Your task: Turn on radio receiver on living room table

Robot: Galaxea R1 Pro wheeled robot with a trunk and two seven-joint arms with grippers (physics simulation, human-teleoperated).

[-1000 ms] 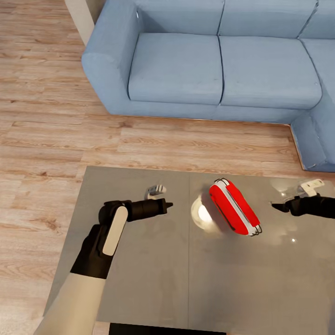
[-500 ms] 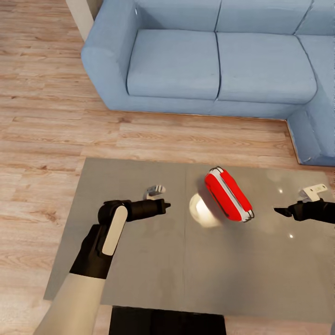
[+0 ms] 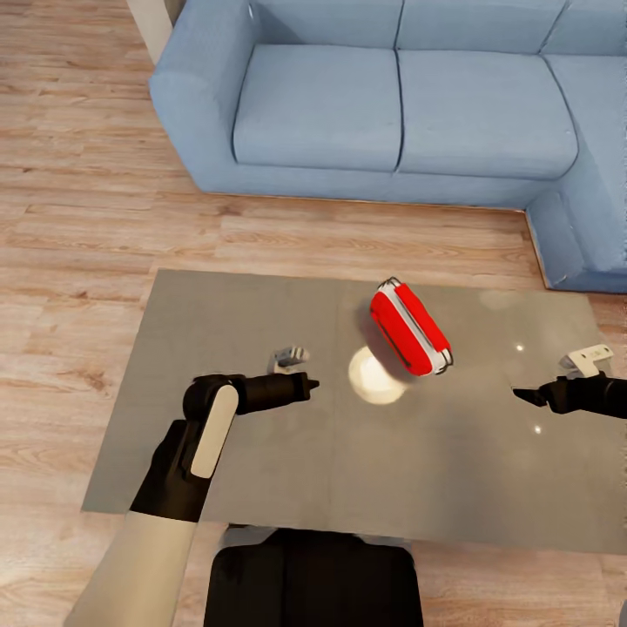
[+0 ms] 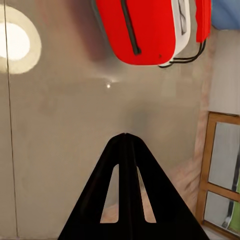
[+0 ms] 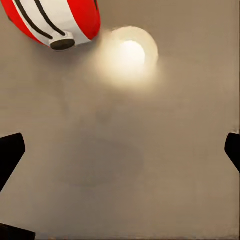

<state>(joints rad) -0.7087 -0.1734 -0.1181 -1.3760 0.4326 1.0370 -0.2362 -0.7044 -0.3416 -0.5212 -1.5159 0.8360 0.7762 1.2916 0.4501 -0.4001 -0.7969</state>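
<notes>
The red radio receiver (image 3: 409, 326), with white side trim, lies on the glossy grey table (image 3: 261, 470), towards its far middle. In the left wrist view the radio receiver (image 4: 145, 30) shows a dark grille line and its thin handle. In the right wrist view the radio receiver (image 5: 55, 20) shows its white face with black lines and a dark knob. My left gripper (image 3: 309, 384) hovers over the table left of the radio, shut and empty (image 4: 125, 136). Over the table's right side, my right gripper (image 3: 520, 396) points at the radio, its fingers wide apart (image 5: 121, 150).
A blue L-shaped sofa (image 3: 392, 96) stands beyond the table across a strip of pale wood floor (image 3: 78, 226). A round lamp reflection (image 3: 376, 376) glows on the tabletop near the radio. My dark base (image 3: 313, 583) sits against the table's near edge.
The whole head view has shifted: table, radio and sofa sit higher in the picture and my base has come into view. Both arms hold the same pose.
</notes>
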